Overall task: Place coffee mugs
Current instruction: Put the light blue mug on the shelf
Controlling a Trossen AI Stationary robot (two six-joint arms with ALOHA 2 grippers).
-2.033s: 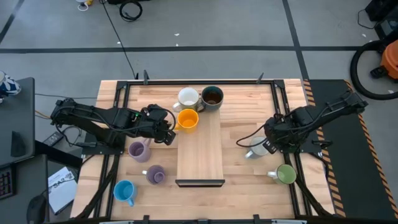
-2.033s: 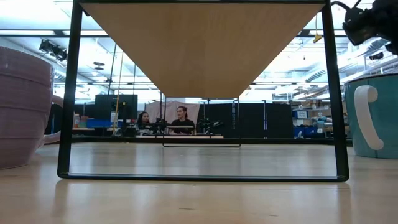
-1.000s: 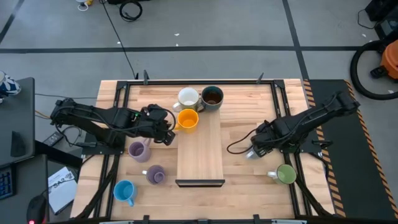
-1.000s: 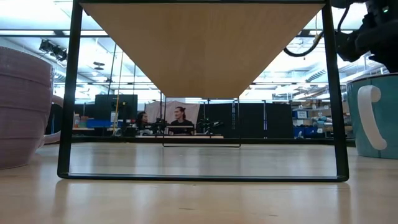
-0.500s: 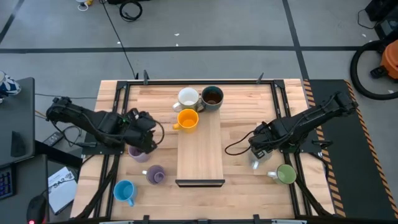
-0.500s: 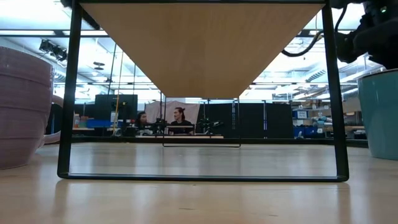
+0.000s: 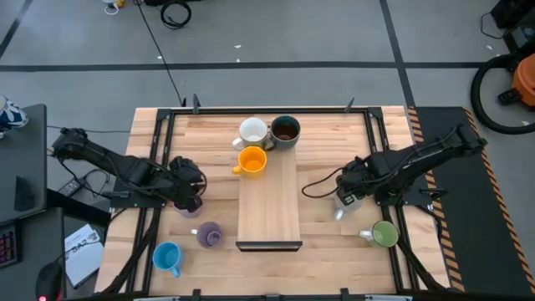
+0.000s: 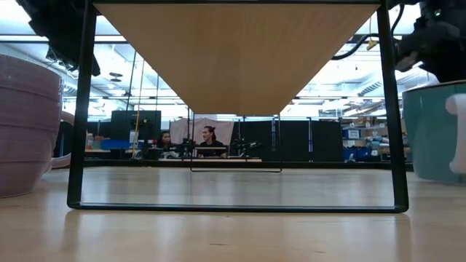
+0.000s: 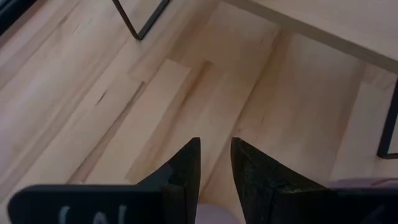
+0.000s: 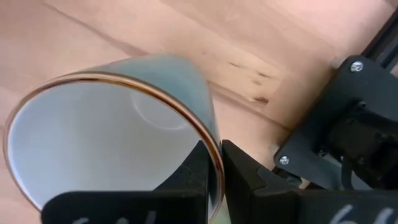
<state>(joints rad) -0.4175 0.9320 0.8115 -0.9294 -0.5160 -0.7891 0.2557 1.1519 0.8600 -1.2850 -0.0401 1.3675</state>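
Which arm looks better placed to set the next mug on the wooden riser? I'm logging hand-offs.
Probably the right. The right gripper is clamped on the rim of a pale blue-green mug beside the riser. The left gripper hovers over a lavender mug, nearly shut on nothing.

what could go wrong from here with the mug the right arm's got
The right gripper pinches only the thin rim of a pale blue-green mug, one finger inside and one outside, so the mug might swing or slip as it travels. The green mug stands close by and could get bumped. The riser shelf already carries the orange mug, so a low approach may clip it.
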